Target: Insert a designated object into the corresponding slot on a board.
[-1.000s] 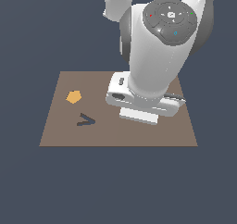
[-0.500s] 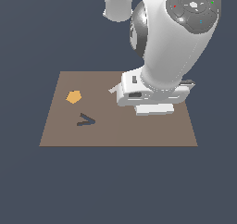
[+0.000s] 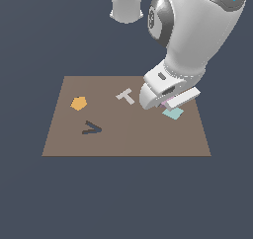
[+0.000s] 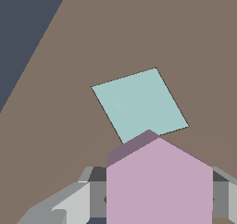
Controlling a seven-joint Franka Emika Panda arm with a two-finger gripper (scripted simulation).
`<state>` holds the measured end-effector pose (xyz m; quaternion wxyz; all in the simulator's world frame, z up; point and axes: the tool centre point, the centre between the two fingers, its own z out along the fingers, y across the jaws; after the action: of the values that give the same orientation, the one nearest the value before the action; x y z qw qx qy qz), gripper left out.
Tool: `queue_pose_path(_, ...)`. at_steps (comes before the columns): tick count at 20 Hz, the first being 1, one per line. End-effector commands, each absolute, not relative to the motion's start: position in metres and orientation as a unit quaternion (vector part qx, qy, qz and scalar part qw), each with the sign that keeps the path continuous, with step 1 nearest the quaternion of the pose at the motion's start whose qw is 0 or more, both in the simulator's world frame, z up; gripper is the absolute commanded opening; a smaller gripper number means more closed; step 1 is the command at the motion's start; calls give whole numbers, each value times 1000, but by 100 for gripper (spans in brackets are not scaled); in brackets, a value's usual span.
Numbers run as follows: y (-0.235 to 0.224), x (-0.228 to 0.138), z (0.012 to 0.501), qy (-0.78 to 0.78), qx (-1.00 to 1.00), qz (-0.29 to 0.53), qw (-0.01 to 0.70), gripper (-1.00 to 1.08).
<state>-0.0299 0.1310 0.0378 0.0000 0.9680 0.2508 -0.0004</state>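
Wrist view puts the pale purple-pink hexagon piece (image 4: 159,183) right in the foreground, held between the 2 grey fingers (image 4: 65,204), which are closed on it from either side. Beyond the piece lies the teal square (image 4: 139,105), flat on the brown board (image 4: 115,33), its near corner partly covered by the hexagon's upper edge.

From the exterior view, the arm (image 3: 192,30) leans in from about 1 o'clock and its wrist (image 3: 165,87) hangs low over the 3 o'clock part of the board (image 3: 123,139). Only a thin pink sliver of the hexagon (image 3: 168,103) shows under the wrist; one grey-white finger is visible to its right. The teal square (image 3: 173,113) sits just beside that sliver, toward 5 o'clock of it. A pale grey T-shaped piece (image 3: 125,96) lies near the board's 12 o'clock side, close to the wrist. The orange pentagon (image 3: 78,103) sits toward 9 o'clock, and the dark V-shaped piece (image 3: 91,128) lies near it, toward 8 o'clock of the board. Whether the hexagon touches the board cannot be told. No hexagonal slot can be made out in either view.
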Motion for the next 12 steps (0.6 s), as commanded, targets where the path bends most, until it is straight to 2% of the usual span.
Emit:
queue_pose_path(1,136,-43,39,304,953,0,0,-100)
queue_pose_path(12,140,-85,40,449,894,0,0,-100)
